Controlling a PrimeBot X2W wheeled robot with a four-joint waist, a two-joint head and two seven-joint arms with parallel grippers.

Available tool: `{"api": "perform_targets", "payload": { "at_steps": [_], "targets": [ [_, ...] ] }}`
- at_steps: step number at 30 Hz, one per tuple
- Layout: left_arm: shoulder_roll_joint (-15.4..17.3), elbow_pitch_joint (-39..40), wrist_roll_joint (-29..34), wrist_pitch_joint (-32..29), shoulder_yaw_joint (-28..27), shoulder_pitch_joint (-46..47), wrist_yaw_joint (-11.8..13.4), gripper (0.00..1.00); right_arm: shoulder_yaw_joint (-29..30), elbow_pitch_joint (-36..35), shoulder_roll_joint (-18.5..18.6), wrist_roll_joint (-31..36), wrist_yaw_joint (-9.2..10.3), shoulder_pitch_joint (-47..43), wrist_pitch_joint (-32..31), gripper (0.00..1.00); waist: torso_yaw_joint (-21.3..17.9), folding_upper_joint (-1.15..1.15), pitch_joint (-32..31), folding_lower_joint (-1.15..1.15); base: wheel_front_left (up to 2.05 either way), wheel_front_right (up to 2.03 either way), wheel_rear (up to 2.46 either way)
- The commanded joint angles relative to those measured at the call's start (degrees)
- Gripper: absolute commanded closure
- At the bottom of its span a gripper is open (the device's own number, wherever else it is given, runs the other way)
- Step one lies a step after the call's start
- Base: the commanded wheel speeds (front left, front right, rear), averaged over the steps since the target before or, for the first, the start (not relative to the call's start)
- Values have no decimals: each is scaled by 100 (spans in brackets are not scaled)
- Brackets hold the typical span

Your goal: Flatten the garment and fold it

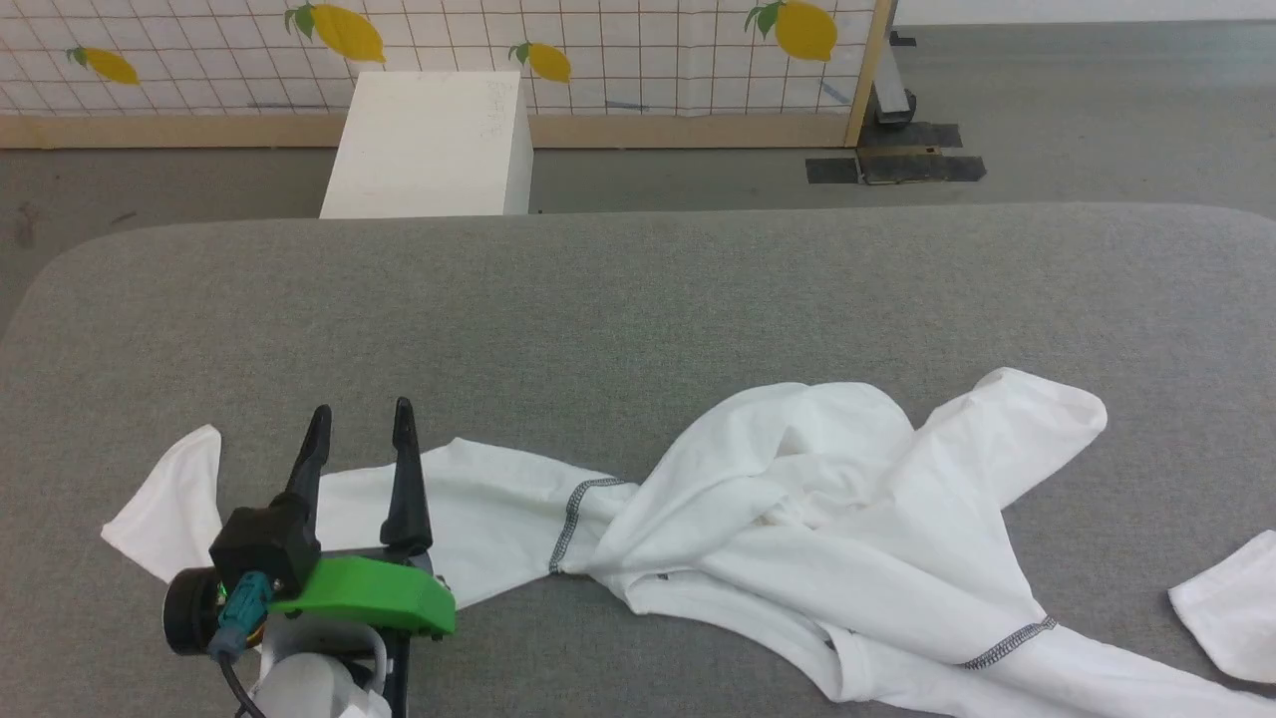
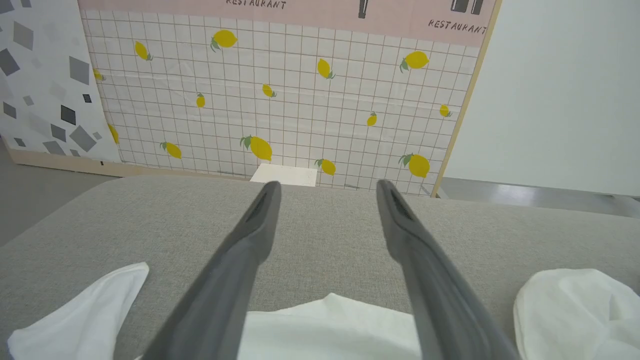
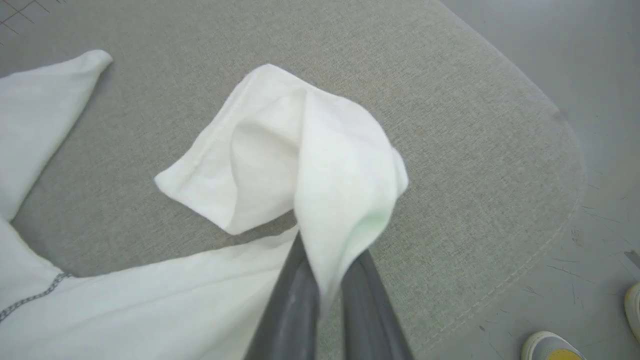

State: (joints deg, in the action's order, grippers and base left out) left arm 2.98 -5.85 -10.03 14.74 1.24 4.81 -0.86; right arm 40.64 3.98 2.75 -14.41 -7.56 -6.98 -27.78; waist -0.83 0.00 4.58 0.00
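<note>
A white box [image 1: 429,145] stands on the floor behind the desk [image 1: 638,299], in front of a lemon-print panel [image 1: 618,50]. A person's shoe [image 3: 550,347] shows near the desk's rounded corner. The desk's far half is open grey cloth. The shirt [image 1: 797,499] sprawls crumpled along the near edge, with dark-stitched hems showing. The left claw [image 1: 362,409] is spread over the shirt's left end. The right claw [image 3: 330,255] is pressed together, pinching a fold of the shirt.

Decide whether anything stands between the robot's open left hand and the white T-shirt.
Nothing visible does. The open left hand is over one end of the T-shirt, with no other object between it and the fabric.
</note>
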Motion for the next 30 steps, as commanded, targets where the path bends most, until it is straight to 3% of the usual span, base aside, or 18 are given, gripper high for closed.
{"api": "perform_targets", "payload": {
  "at_steps": [1,6,9,13,18,26,27,28,29,30],
  "targets": [
    [-10,-44,-53,26,-2,-70,37,0,-52,7,14,-8,8,164,201,0,-5,0,-6,0,0,0,0],
    [-10,-95,-81,26,-15,-67,42,0,-345,-419,13,30,8,632,862,0,-19,0,11,0,0,0,0],
    [-10,-79,-72,26,-7,-34,53,0,-866,-804,13,165,8,927,873,0,-5,0,59,0,0,0,0],
    [-10,-62,-63,26,33,50,40,0,-1797,-912,13,329,8,1236,348,0,68,0,166,0,0,0,0],
    [-10,-36,-79,26,73,157,19,0,-2990,-448,13,912,8,1602,-918,0,221,0,393,0,0,0,0],
    [-10,-48,-161,26,152,282,36,0,-3561,762,120,1293,8,2161,-1563,0,465,0,713,0,0,0,0],
    [-10,-54,-165,26,161,304,31,0,-3565,908,122,1310,8,2237,-1578,5,498,0,740,0,0,0,0],
    [-10,-58,-167,26,170,323,28,0,-3584,998,121,1305,8,2311,-1557,71,526,0,768,0,0,0,0],
    [-10,-65,-172,26,185,351,22,0,-3617,1089,124,1283,8,2412,-1491,100,565,0,791,0,0,0,0],
    [-10,-73,-177,26,201,372,18,0,-3655,1156,142,1282,8,2496,-1437,100,598,0,807,0,0,0,0]
  ]
}}
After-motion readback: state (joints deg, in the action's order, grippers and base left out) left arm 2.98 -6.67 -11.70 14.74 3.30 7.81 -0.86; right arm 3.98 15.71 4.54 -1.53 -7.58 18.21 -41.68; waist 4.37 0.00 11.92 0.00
